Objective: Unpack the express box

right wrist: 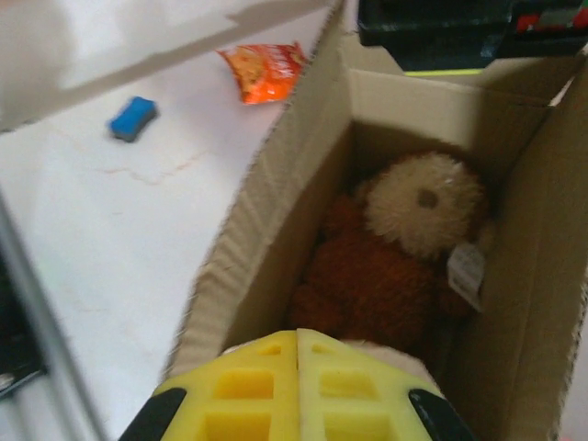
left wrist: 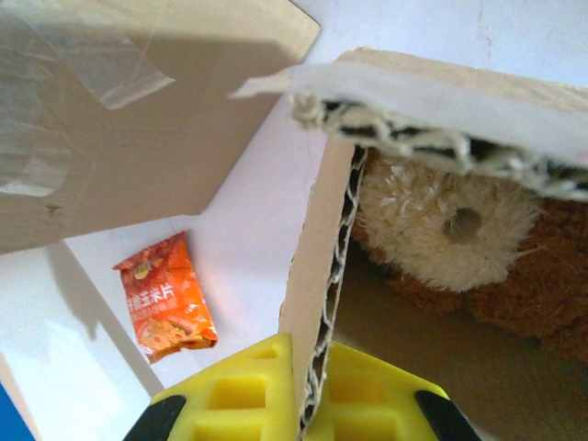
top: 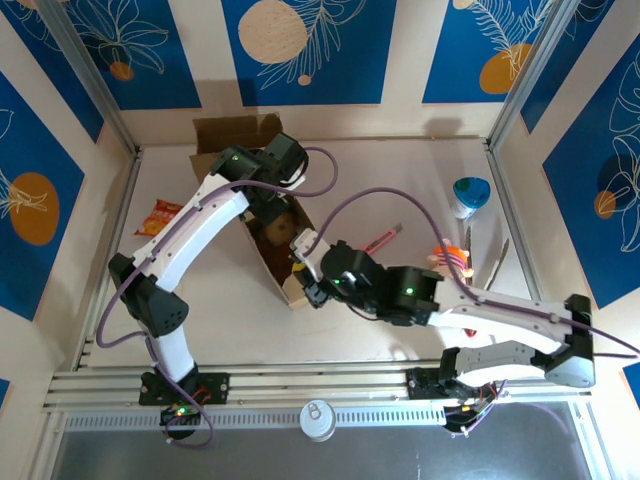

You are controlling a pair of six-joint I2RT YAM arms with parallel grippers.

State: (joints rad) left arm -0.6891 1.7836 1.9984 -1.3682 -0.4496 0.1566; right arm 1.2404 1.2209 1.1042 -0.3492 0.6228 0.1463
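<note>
Left gripper, bottom centre of left wrist view: yellow fingers pinched tight on the corrugated side wall of the express box, wall edge sandwiched between the pads. Right gripper, bottom centre of right wrist view: fingers pressed flat together, nothing visible between them, hanging over the near end of the open box.

Box interior: brown plush toy with a cream muzzle lies on the bottom, a white tag at its right side. In the left wrist view the same toy sits right of the gripped wall, under a torn flap at the upper right.

Top view: box sits centre-left of frame, long and narrow, running diagonally, both arms meeting over it. An open flap stands at the upper end.

Outside the box: orange snack packet on the table, left of the box, apart from it. Small blue block upper left of the right wrist view, near the packet. Blue-and-white cup at right of the top view.
</note>
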